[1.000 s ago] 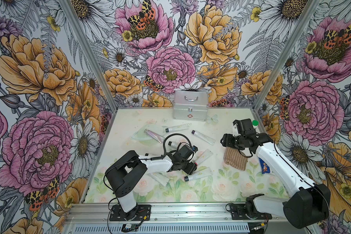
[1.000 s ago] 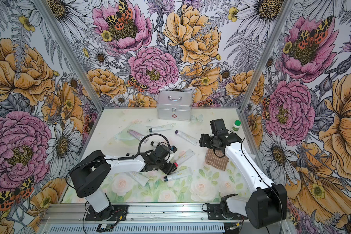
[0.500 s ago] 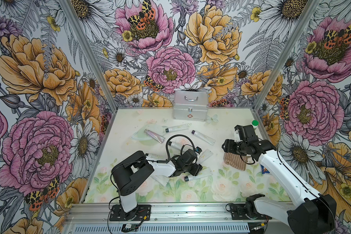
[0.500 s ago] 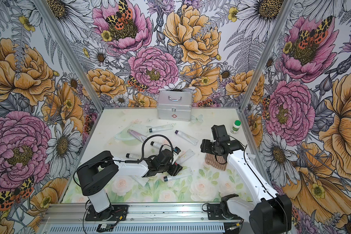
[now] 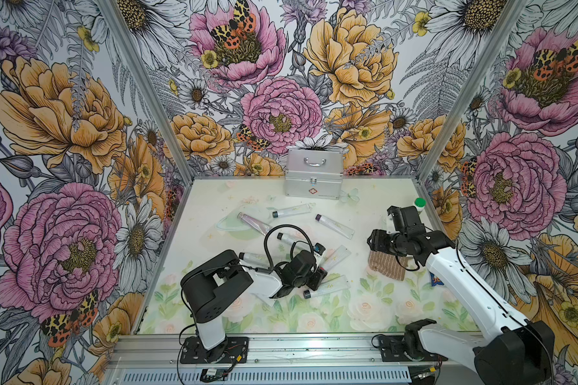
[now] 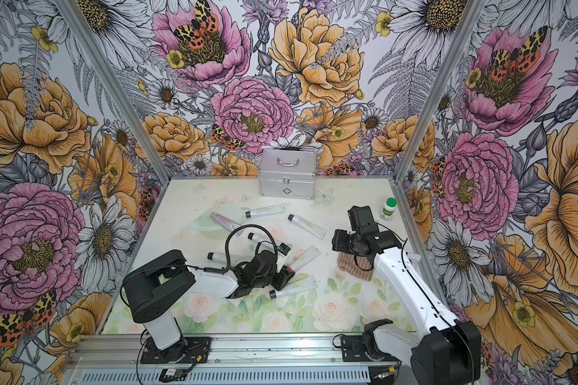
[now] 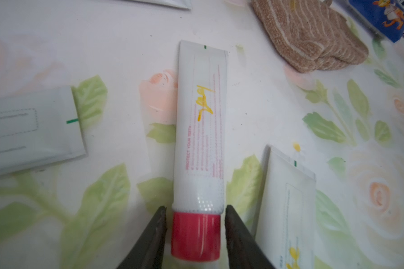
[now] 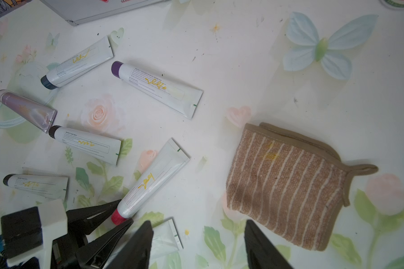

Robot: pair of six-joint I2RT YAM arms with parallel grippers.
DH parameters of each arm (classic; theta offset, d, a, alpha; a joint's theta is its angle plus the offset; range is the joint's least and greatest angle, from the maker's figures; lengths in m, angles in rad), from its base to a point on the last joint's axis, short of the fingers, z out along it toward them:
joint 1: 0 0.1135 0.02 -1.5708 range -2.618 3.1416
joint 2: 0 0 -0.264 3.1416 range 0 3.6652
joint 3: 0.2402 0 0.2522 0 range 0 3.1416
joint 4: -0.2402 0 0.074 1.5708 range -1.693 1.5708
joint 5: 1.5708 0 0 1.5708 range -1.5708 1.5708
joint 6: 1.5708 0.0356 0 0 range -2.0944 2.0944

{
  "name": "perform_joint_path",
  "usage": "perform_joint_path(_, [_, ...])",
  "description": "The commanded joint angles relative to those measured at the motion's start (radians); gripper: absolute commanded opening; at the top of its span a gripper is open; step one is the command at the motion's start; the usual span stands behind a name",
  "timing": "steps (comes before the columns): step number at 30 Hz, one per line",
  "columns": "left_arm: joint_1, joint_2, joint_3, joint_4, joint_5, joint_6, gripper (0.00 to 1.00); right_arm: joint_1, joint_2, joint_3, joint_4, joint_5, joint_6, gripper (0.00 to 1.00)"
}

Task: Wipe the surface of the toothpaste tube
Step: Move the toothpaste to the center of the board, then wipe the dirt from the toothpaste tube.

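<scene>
Quick progress check from us: this looks very early, with basically no wiping done on this one yet. The toothpaste tube [image 7: 200, 130] is lying flat on the table [image 8: 243, 69], roughly in the middle between the two arms. The yellow scribble [image 7: 204, 104] on its face looks fully intact, with no smearing that we can see.

The left hand [image 7: 195, 207] is down at table level with a jaw on each side of the red cap [image 7: 195, 235]. The jaws are right up against it, but the left wrist view seems to show a thin sliver of table on both sides. So we honestly can't tell whether it's pinching the cap or just bracketing it. Either way, the tube isn't lifted.

The right hand [image 8: 198, 222] is spread wide with nothing in it, hovering by one edge of the brown striped cloth [image 8: 285, 186]. The cloth sits folded on the table, near the tube's crimped end but not touching it, and neither hand is on it. It does have a faint yellow smudge, make of that what you will.

What's left, as we read it: get a firm hold on the cap, pick up the cloth, bring the two together and rub the scribble off. The other tubes [image 8: 156, 86] scattered around carry yellow marks too, so we're guessing plenty remains.
</scene>
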Motion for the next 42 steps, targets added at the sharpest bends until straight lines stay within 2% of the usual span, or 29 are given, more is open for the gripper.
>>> perform_joint_path(1, [0.006,0.032,-0.002,-0.031,0.029,0.002,0.35,0.006,-0.010,0.016,0.020,0.020,0.004,0.63])
perform_joint_path(5, [0.003,0.016,-0.003,-0.047,0.043,0.015,0.28,0.009,0.010,0.011,0.020,0.020,0.005,0.63])
perform_joint_path(13, [-0.052,0.039,0.101,-0.143,0.044,0.070,0.24,0.012,0.120,0.004,0.040,0.039,0.025,0.63])
perform_joint_path(22, [-0.084,0.122,0.207,-0.216,0.039,0.120,0.24,0.004,0.202,-0.068,0.088,0.080,0.052,0.60])
perform_joint_path(31, [-0.086,0.121,0.206,-0.226,0.030,0.123,0.25,-0.012,0.251,-0.157,0.148,0.079,0.054,0.55])
perform_joint_path(42, [-0.088,0.125,0.198,-0.224,0.023,0.115,0.25,-0.045,0.364,-0.156,0.211,0.082,0.040,0.51])
